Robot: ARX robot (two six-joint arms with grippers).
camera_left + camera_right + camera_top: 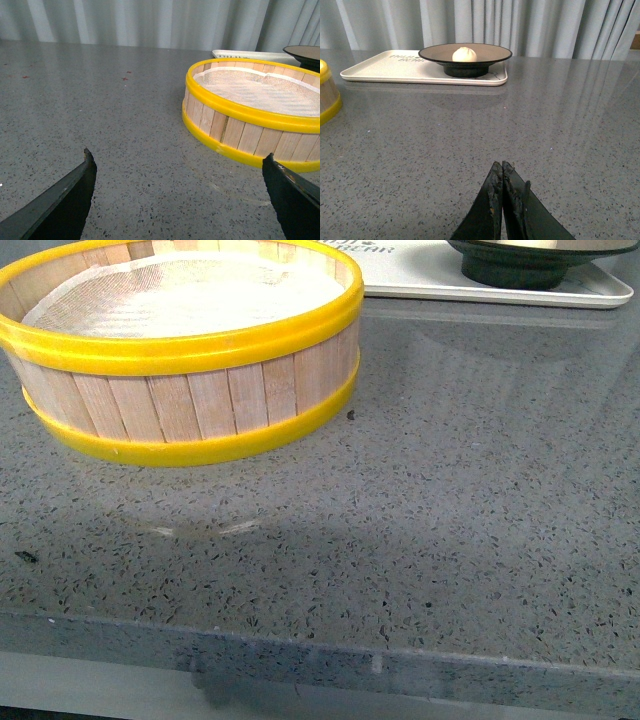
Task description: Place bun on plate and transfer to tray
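Bun [464, 54] sits on the plate [492, 53], itself standing on the tray [375, 71] across the grey bench [560, 115]. With the right gripper [502, 172] closed empty and the left gripper [177, 172] spread wide beside the steamer basket [240, 135], a careless retreat could likely knock that basket.

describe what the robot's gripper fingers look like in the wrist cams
Only fingertips show. The left gripper has two matte black, flat, wedge-shaped fingers tapering to points, with slightly ragged edges. The right gripper has similar black tapered fingers whose inner edges look worn and flecked with pale scuffs. No cables, markings or arm links are visible; the front view shows neither arm.
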